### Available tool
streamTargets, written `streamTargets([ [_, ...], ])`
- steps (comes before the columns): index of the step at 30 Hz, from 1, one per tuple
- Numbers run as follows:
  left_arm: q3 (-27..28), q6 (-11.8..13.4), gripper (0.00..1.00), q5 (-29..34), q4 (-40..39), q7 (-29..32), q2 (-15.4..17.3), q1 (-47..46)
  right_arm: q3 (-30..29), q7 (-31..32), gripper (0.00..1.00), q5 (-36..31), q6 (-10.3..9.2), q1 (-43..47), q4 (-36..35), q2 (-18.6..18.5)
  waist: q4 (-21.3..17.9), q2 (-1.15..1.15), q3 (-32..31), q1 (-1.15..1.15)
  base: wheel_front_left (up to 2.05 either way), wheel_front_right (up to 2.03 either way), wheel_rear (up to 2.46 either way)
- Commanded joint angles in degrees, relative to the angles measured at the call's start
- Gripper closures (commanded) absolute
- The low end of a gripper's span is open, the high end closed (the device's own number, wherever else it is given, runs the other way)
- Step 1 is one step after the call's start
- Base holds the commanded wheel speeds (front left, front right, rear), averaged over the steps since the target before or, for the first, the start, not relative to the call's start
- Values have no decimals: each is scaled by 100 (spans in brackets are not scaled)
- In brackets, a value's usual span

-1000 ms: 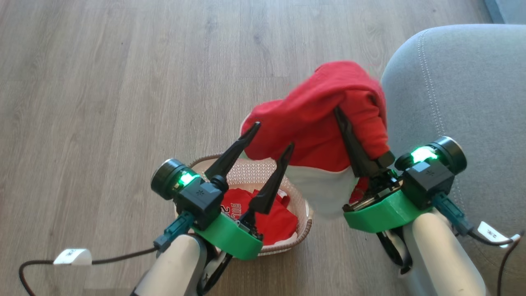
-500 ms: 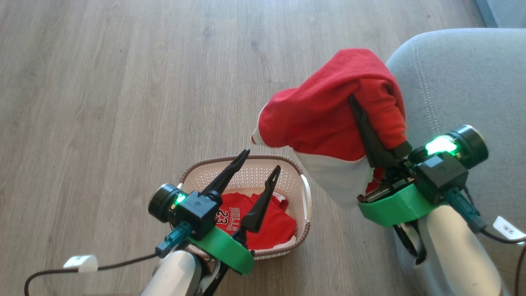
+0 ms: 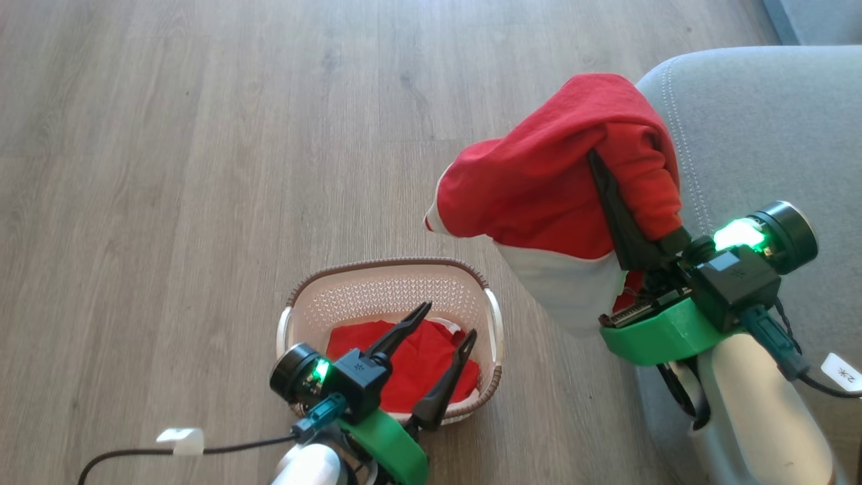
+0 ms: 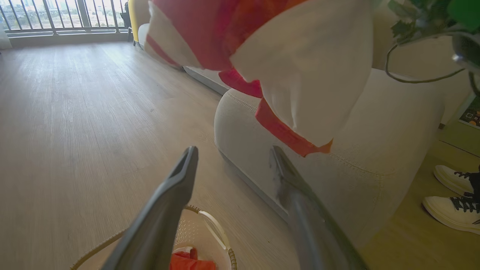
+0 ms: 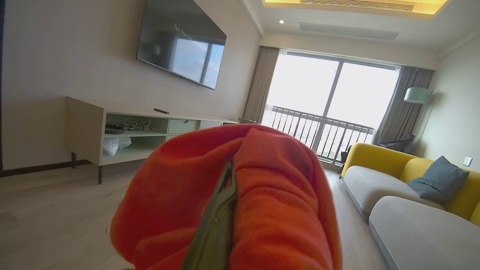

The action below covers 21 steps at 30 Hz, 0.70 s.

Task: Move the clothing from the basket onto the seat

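The cream basket (image 3: 384, 264) stands on the wooden floor, and a red garment (image 3: 417, 364) lies inside it, its print hidden. My left gripper (image 3: 450, 320) hovers open over the basket with nothing between its fingers. The left wrist view shows that gripper (image 4: 233, 150) above the basket (image 4: 212, 227). My right gripper (image 3: 606, 155) is shut on the other red garment (image 3: 539, 188), lifted beside the grey seat (image 3: 761, 135). The garment drapes over the fingers, its white part hanging below. In the right wrist view the cloth (image 5: 270, 195) wraps one dark finger (image 5: 221, 210).
The seat's rounded corner (image 4: 375, 150) lies just right of the basket. A person's white shoes (image 4: 450, 195) stand beyond it. A cable with a white tag (image 3: 178, 439) runs from my left gripper's camera above the floor. A yellow sofa (image 5: 378, 161) and a TV cabinet (image 5: 112, 131) are farther off.
My right gripper has carried the held garment up and right, closer to the seat's edge. My left gripper has drawn back toward the bottom of the head view, uncovering the basket.
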Motion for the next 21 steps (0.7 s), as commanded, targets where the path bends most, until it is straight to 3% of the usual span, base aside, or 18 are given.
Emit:
streamTargets([
  [1,143,-4,0,24,-131,-28,25,-39,79,-37,100,-43,-1,-201,-214,-41,-31,0,10,0,0,0,0],
  [11,178,-5,0,7,-104,-28,22,-68,-63,-37,100,-124,-1,-230,-235,-38,-417,0,63,0,0,0,0],
  [21,142,-5,0,62,-145,-28,132,-140,-404,-37,100,-214,-1,-185,-356,-58,-1535,0,203,0,0,0,0],
])
